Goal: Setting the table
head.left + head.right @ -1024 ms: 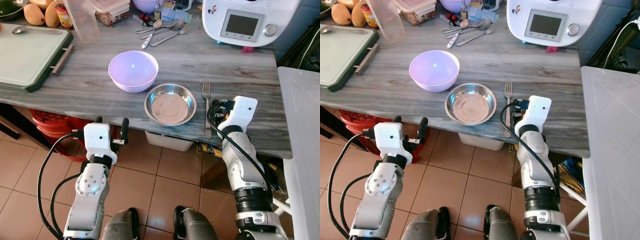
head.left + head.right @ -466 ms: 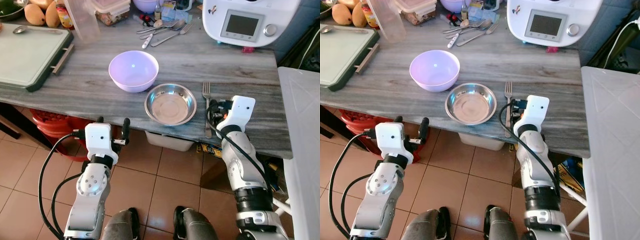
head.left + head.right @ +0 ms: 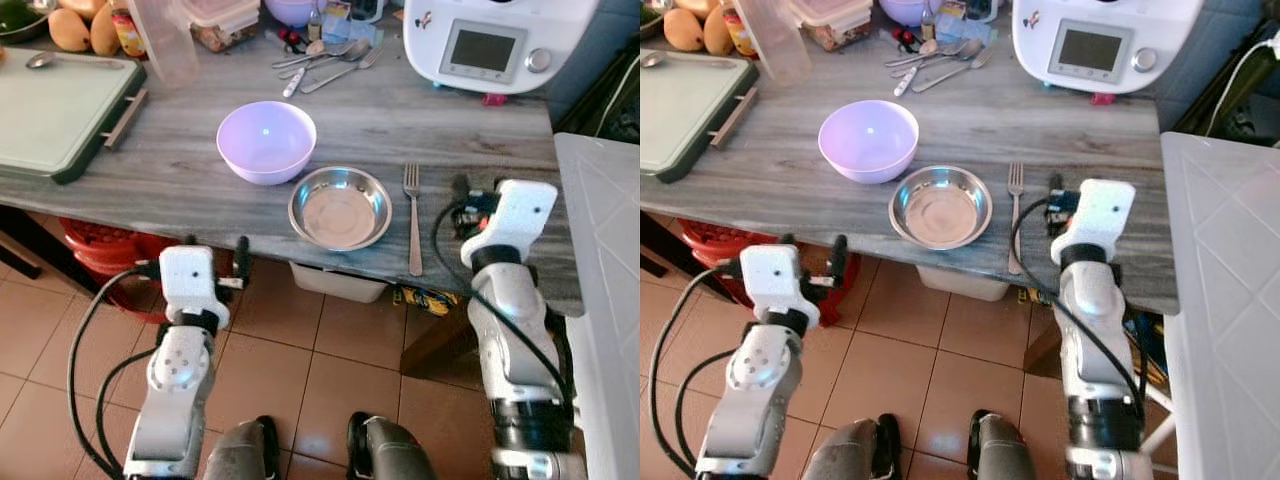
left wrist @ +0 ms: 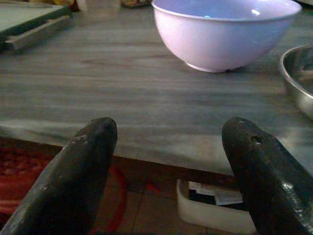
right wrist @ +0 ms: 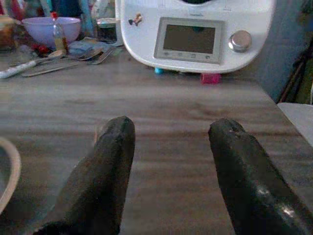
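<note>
On the grey wood-grain table: a round lilac plastic bowl toward the middle, and a shallow round stainless-steel dish just beside it, close to the near edge. Right of the dish, apart from it, a silver metal fork, tines pointing to the far edge, handle end reaching the near edge.

Hovering over the table near its right end, just beside the fork and not touching it: right gripper, two black fingers spread apart, nothing between them, pointed toward a white kitchen machine with a grey screen at the far right edge.

Below the near edge, over the terracotta floor tiles: left gripper, fingers likewise parted and empty, aimed at the table front with the lilac bowl beyond.

At the far left corner, a pale green cutting board with a dark rim. Along the far edge, a loose pile of spoons and other cutlery and a clear plastic container.
</note>
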Motion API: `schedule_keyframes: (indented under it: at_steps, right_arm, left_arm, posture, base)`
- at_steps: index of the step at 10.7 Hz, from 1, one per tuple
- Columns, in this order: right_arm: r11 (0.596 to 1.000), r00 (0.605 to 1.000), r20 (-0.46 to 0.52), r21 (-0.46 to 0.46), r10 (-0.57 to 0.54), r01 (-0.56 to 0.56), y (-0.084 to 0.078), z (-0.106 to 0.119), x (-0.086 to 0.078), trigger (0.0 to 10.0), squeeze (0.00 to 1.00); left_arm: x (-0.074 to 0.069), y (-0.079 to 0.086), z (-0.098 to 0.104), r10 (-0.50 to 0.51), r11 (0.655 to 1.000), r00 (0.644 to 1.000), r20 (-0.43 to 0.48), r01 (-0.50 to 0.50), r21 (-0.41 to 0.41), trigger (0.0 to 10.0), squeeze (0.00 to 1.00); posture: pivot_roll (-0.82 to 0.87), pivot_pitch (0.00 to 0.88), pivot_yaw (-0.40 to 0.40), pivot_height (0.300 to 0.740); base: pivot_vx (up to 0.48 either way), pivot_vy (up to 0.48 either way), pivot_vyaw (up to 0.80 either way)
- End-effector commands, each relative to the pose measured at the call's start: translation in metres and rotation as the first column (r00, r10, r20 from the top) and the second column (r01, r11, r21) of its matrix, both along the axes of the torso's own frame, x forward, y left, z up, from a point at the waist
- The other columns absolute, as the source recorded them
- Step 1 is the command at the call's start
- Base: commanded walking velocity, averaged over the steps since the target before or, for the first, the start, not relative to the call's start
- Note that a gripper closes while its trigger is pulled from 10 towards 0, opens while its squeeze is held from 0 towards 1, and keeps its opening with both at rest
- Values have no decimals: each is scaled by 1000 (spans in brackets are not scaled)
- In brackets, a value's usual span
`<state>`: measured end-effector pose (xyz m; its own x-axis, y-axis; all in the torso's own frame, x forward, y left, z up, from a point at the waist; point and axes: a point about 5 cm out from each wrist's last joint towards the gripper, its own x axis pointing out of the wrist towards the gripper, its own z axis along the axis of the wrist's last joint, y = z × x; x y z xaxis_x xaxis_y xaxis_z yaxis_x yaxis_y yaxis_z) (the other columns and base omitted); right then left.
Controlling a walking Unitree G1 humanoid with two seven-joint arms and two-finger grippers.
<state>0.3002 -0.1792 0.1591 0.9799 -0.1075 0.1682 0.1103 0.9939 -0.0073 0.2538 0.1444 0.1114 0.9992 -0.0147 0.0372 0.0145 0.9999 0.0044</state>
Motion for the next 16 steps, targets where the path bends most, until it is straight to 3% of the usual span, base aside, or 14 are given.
schedule_keyframes:
  at_steps: [1,5,8,11,12,13,16]
  right_arm:
    - [1000,1000,20,-12,3,-3,0,-1,-7,10000,1000]
    - [1000,1000,-13,-8,-19,19,-1,-12,-17,10000,1000]
    - [999,998,-39,6,-49,49,-7,-19,-26,10000,1000]
    - [999,998,-36,5,-54,54,-9,-19,-24,10000,980]
    - [999,999,-26,-9,-45,44,-8,-18,-22,10000,882]
    - [999,999,-23,-18,-31,31,-6,-17,-18,10000,0]
    - [1000,1000,-29,-16,6,-6,-1,-21,-17,10000,0]
  left_arm:
    - [0,3,4,21,1000,1000,8,-21,6,10000,0]
    - [8,3,5,24,1000,1000,15,-24,1,10000,0]
    - [10,6,3,27,1000,1000,15,-27,12,10000,0]
    - [14,8,-3,50,999,999,7,-50,11,10000,0]
    - [15,8,-5,50,999,999,8,-50,12,10000,0]
    - [17,8,-5,53,999,999,13,-53,13,10000,0]
    - [13,9,-9,55,998,998,1,-55,17,10000,0]
  posture:
    - [-13,133,9,740]
    - [-22,90,12,740]
    - [-29,78,17,740]
    - [-37,17,11,740]
    - [-34,1,9,740]
    - [-30,0,9,740]
    - [-21,0,16,740]
  base:
    - [0,0,0]
    - [-209,0,0]
    - [-345,0,-663]
    - [-321,0,-192]
    - [-296,0,0]
    - [0,0,0]
    - [-85,0,0]
